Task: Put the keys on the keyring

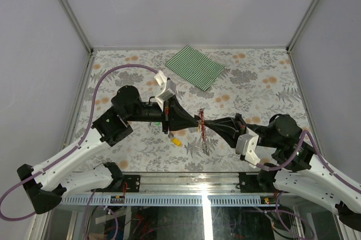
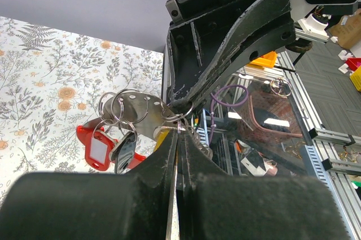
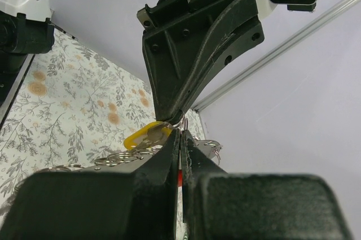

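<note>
- The floral table (image 1: 259, 82) carries a green striped cloth (image 1: 194, 66) at its far side, well apart from the work
- The left gripper (image 1: 197, 120) and right gripper (image 1: 206, 124) meet tip to tip above the middle; each has its jaws narrowed to a slit, pinching the keyring (image 2: 121, 110)
- The keyring hangs in the air between them, silver rings bunched, red tag (image 2: 98, 151) dangling
- A yellow key head (image 3: 148, 134) sits right at the pinch; which jaws grip it I cannot tell
- A loose yellow key (image 1: 177, 142) lies on the table nearby
- The step in hand looks like threading a key onto a ring; the next move calls for sliding it round the coil without either grip slipping
- No writing is legible; the tag's window looks blank
</note>
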